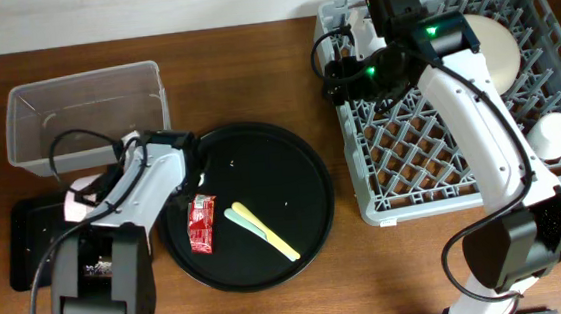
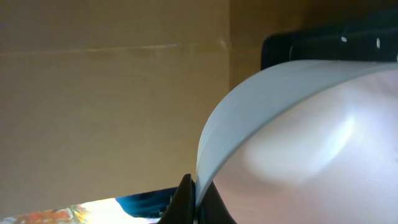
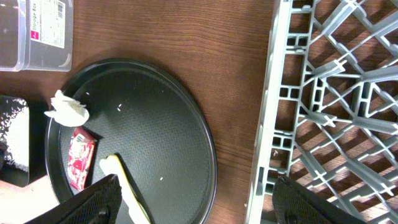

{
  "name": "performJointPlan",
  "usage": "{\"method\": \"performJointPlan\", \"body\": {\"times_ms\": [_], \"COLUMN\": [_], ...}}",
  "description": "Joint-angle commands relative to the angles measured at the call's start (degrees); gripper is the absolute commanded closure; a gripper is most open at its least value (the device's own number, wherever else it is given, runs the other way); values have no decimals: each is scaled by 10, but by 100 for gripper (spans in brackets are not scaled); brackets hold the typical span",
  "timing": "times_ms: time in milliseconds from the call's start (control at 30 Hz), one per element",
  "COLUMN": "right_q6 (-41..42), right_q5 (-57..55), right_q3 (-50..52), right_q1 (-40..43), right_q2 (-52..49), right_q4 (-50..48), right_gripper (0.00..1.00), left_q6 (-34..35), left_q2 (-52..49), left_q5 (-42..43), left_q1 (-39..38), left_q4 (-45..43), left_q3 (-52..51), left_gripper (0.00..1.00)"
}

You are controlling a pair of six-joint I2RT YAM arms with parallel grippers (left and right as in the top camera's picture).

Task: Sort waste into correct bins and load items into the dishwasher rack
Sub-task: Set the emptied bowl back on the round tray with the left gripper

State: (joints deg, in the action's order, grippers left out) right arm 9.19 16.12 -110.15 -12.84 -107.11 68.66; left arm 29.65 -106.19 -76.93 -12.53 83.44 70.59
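Left claw [image 2: 199,202] pinches smooth, round bowl [image 2: 298,137].

Round black tray [image 3: 161,124] on the brown worktop [image 3: 230,37] carries crumpled white tissue [image 3: 67,108] at rim, red sachet [image 3: 79,160], pale yellow utensil [image 3: 124,183], stray rice grains [image 3: 120,108]; grey rack [image 3: 323,93] nearby.

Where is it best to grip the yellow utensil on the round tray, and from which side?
Grip the yellow utensil at its lower-right half, coming from above with jaws across its narrow width. It lies flat on the round tray, and its other end lies close beside the green utensil.
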Motion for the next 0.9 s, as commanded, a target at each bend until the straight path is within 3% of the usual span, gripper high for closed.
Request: {"method": "performJointPlan", "body": {"times_ms": [0, 133, 200, 300, 467, 700, 767, 867], "right_q6": [1, 1, 1, -3, -3, -3, -3, -3], "right_q5": [-3, -3, -3, -3, -3, -3, -3, -3], "right_q3": [-7, -7, -7, -7, -7, -7, -7, -7], "right_q1": [-3, -3, -3, -3, -3, -3, -3, -3], "right_q2": [-1, -1, -1, -1, -1, -1, -1, -1], "right_q4": [4, 4, 5, 3, 3, 8, 11, 10], "right_gripper": [19, 18, 19, 18, 19, 19, 18, 19], "left_q6": [-21, -17, -55, 19, 22, 21, -17, -117], "left_q2": [18, 20, 20, 23, 24, 109, 156, 223], "left_q5": [-9, -18, -2, -1, 140, 242, 318, 507], "left_q1": [8, 16, 20, 32, 55, 64, 67, 63], "left_q4": [0, -1, 7, -5, 7, -38, -62, -143], "left_q3": [0, -1, 0, -3, -3, 16, 38, 50], "left_gripper": [99, 99, 99, 99, 99, 100, 99, 99]}}
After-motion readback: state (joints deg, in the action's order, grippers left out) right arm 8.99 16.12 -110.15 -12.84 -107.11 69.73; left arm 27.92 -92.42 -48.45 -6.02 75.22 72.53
